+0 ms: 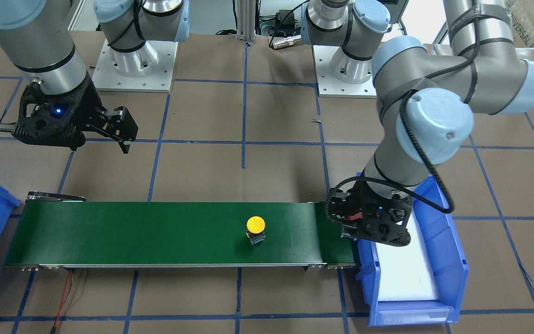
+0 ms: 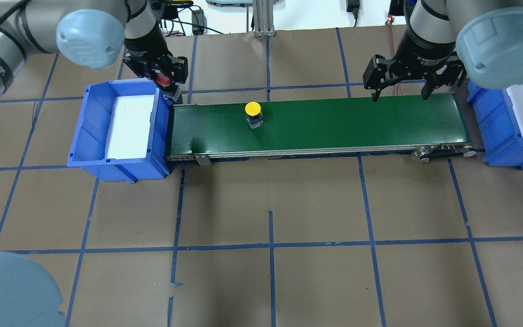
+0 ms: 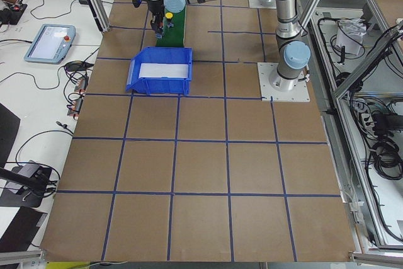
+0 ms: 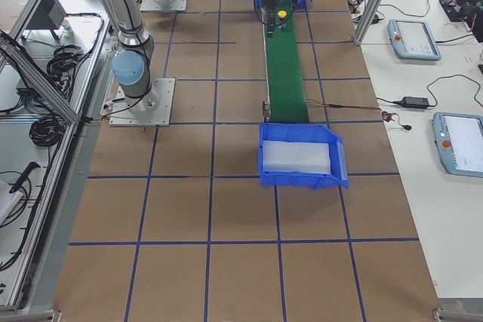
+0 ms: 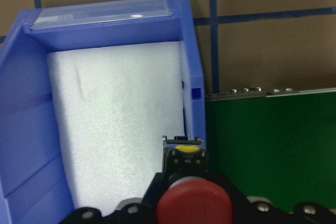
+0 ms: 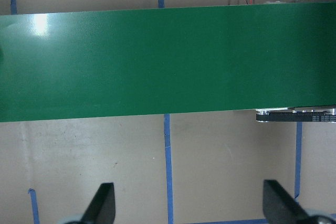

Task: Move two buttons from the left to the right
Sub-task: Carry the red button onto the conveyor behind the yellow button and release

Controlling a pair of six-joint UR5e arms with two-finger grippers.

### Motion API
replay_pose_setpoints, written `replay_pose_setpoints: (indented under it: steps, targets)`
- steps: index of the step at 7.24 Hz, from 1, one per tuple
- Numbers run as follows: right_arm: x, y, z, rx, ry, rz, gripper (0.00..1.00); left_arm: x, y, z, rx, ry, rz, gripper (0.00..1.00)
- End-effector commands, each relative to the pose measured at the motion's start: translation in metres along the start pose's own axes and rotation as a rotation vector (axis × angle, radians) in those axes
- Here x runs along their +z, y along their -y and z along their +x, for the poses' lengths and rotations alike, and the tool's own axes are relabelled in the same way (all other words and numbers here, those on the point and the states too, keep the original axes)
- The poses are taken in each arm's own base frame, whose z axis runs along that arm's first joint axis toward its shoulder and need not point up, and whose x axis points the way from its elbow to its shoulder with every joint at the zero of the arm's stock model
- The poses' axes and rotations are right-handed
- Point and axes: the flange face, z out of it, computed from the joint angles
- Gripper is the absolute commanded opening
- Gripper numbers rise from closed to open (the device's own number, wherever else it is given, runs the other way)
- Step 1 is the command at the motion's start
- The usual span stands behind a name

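upper left overhead, left gripper [image 2: 170,87] clamps red button [image 5: 193,206] at rim of blue bin [image 2: 82,127], green conveyor belt [image 2: 334,125] just rightward; right gripper [image 2: 399,96] open, empty

One button [image 2: 253,113] stands on the conveyor [image 2: 334,127], the other button [image 5: 194,205] in the left gripper [image 2: 169,87].

Silver-grey arm tubes [image 1: 475,28], pale-blue joint caps [image 1: 435,124] — black cable [image 1: 434,168] strapped on; right claw [image 2: 399,97] black, blue LED [image 1: 57,110].

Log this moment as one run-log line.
left gripper: shut on red button by left bin | right gripper: open, near belt right end | yellow button: upright on belt
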Motion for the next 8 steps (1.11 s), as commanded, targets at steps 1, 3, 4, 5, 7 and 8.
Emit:
replay_pose_setpoints:
  steps: [1,3,4,5,7,8]
  targets:
    - [0.000,0.000,0.000,-0.001,-0.001,0.000,1.00,0.026,0.005,0.033,0.255,0.002,-0.039,0.34]
    - [0.001,0.000,0.000,-0.001,0.001,-0.001,1.00,0.045,0.006,0.034,0.439,-0.015,-0.067,0.34]
    - [0.001,-0.001,-0.004,-0.007,0.001,-0.002,1.00,0.051,0.007,0.034,0.510,-0.019,-0.070,0.34]
    - [0.001,-0.001,-0.006,-0.009,0.001,-0.002,1.00,0.054,0.008,0.034,0.562,-0.024,-0.072,0.34]
    - [0.002,-0.001,-0.005,-0.009,0.001,-0.002,1.00,0.068,0.005,0.046,0.662,-0.040,-0.096,0.34]
    - [0.001,-0.001,-0.006,-0.011,0.001,-0.002,1.00,0.085,0.002,0.054,0.686,-0.054,-0.122,0.34]
